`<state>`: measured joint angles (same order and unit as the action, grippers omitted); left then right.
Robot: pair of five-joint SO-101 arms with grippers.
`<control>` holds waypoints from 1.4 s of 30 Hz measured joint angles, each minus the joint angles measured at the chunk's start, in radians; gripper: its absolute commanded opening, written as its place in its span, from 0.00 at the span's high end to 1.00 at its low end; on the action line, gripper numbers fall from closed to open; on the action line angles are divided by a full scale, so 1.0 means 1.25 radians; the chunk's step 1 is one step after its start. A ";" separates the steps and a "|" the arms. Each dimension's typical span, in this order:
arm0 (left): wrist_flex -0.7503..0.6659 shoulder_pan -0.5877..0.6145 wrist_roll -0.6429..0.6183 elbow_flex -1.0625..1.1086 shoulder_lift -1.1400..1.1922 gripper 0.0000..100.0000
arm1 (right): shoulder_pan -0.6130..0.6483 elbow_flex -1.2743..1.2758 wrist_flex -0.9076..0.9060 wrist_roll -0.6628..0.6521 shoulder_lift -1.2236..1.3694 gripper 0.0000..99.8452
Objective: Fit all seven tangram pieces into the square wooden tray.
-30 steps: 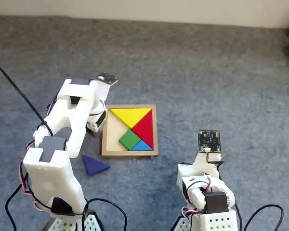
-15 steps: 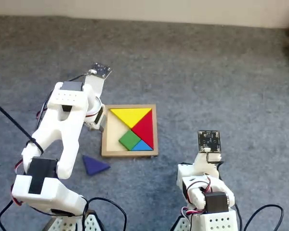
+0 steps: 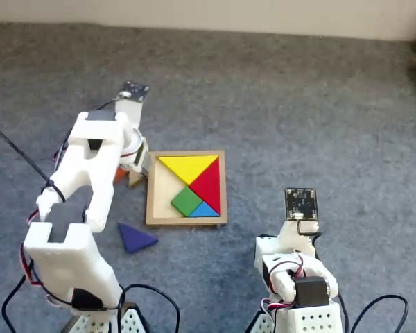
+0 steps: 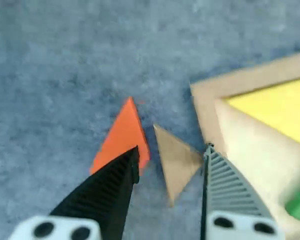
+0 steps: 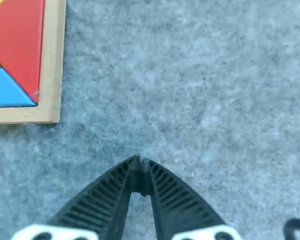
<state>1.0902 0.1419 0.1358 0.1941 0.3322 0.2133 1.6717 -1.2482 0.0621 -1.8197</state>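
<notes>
The square wooden tray point(image 3: 161, 198) holds a yellow triangle point(image 3: 187, 168), a red triangle point(image 3: 208, 186), a green square point(image 3: 187, 201) and a light blue triangle point(image 3: 205, 209). Its left part is bare. Just off the tray's left edge lie an orange triangle point(image 4: 122, 140) and a tan triangle point(image 4: 176, 160). My left gripper point(image 4: 171, 151) hangs open over them, the tan triangle between its fingers, untouched. A dark blue triangle point(image 3: 135, 237) lies on the carpet below the tray's left corner. My right gripper point(image 5: 140, 165) is shut on nothing, low over the carpet to the right of the tray point(image 5: 52, 60).
Grey carpet covers the whole surface. The right arm point(image 3: 296, 277) is folded back at the near right. A black cable point(image 3: 21, 149) runs across the left side. Open carpet lies beyond and to the right of the tray.
The left arm has shifted a little farther from its base, off the tray's edge. The orange and tan pieces beside the tray have come into sight. The right arm is still.
</notes>
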 measured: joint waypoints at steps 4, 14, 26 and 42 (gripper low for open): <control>-0.004 0.016 -0.001 -0.002 0.000 0.79 | 0.000 0.000 0.000 0.000 0.000 0.99; 0.001 0.005 0.000 -0.007 0.007 0.79 | 0.000 0.000 0.000 0.000 0.000 0.99; 0.039 -0.052 0.041 -0.009 0.015 0.79 | 0.000 0.000 0.000 0.000 0.000 0.99; 0.045 -0.069 0.047 -0.009 0.016 0.84 | 0.000 0.000 0.000 0.000 0.000 0.99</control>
<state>1.1469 0.0560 0.1941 0.1834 0.3521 0.2133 1.6717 -1.2482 0.0621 -1.8197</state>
